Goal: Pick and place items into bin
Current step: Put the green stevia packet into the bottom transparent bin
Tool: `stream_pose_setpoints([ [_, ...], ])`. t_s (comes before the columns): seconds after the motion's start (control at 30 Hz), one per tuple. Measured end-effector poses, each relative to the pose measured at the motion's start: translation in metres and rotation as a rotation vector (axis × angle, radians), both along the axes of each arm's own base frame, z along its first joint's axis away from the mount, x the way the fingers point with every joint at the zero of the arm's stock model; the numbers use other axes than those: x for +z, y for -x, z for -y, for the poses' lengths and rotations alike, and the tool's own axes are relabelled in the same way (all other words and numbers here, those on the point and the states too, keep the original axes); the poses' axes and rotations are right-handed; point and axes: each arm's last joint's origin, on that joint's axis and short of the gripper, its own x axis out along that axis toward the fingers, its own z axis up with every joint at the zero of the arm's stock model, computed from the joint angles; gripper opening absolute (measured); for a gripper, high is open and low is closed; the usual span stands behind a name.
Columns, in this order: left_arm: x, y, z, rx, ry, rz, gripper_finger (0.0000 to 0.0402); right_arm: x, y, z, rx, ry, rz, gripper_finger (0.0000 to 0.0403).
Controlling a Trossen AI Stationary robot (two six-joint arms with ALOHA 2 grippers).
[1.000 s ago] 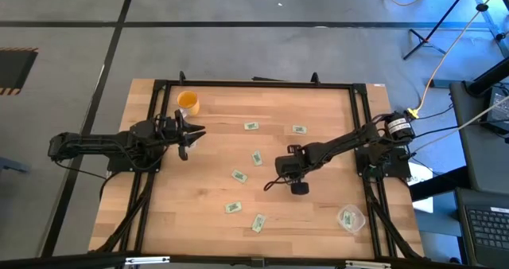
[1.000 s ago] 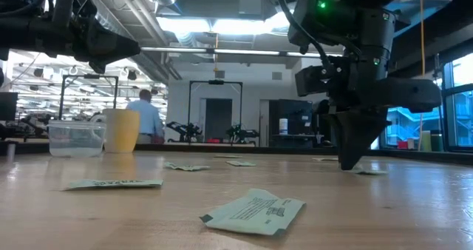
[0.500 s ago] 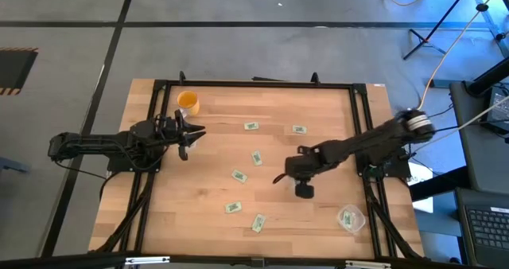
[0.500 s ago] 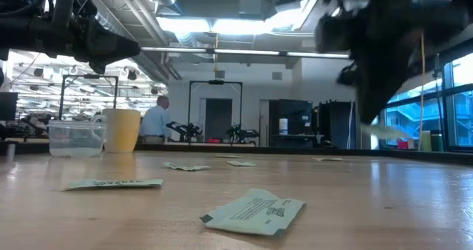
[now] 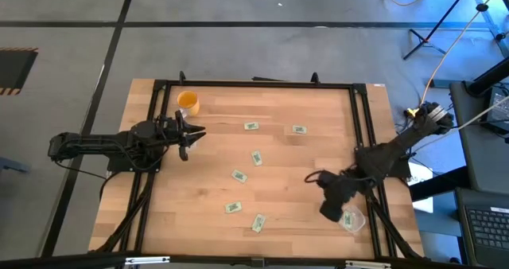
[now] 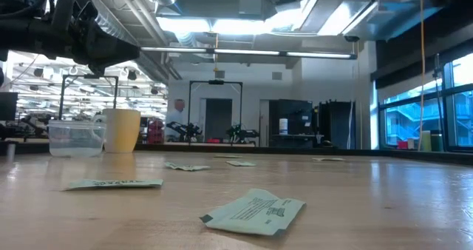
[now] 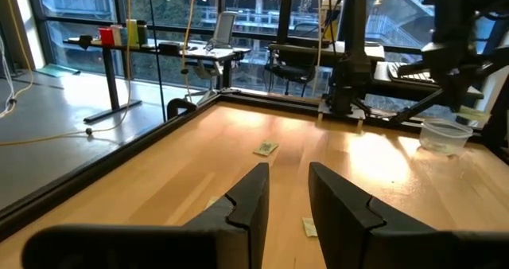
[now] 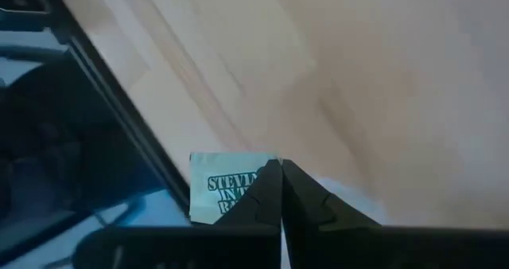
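table (image 5: 310, 161): wooden, dark frame round it; same layout as a second ago, apart from the right arm's spot.
right arm: swung from mid-table toward 4 o'clock, over the bin; gone from the low view, where it filled the right side a second ago.
left arm: parked at 9 o'clock edge, no change.
right claw (image 5: 332, 208): fingers pinched tight on one packet (image 8: 227, 188), clamped the last bit over the last second; printed end sticks out beside the fingertips in right wrist view; hangs just at the bin's 10 o'clock rim.
left claw (image 5: 193, 134): fingers (image 7: 246, 201) part-open with a plain gap, holding nothing, pointing to 3 o'clock; same as before.
bin (image 5: 351, 218): clear plastic tub near 4 o'clock corner, one packet already inside; unmoved.
orange cup (image 5: 188, 103): near 11 o'clock corner, upright, unmoved.
loose packets (image 5: 256, 157): six flat on table, same places — two toward 12 o'clock at (image 5: 251, 126) and (image 5: 298, 130), two mid-table, two toward 6 o'clock at (image 5: 232, 208) and (image 5: 258, 222).
person (image 6: 176, 115): far in room behind the table in low view, farther right than a second ago.
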Motion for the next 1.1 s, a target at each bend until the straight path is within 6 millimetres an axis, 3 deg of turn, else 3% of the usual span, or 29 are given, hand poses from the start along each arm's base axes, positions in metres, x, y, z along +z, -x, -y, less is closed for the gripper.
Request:
stream_pose_setpoints([
  [0.27,0.000,0.000,0.000,0.000,0.000,0.000,0.0086,-0.013,0.035,-0.032,-0.218,0.082,-0.139,0.0001],
  [0.47,0.000,0.000,0.000,-0.001,0.000,0.000,0.0086,-0.026,0.049,-0.047,-0.286,0.141,-0.208,0.0000],
  [1.1,0.000,0.000,0.000,0.000,0.000,0.001,0.0086,-0.058,0.055,-0.065,-0.328,0.249,-0.383,0.0005],
])
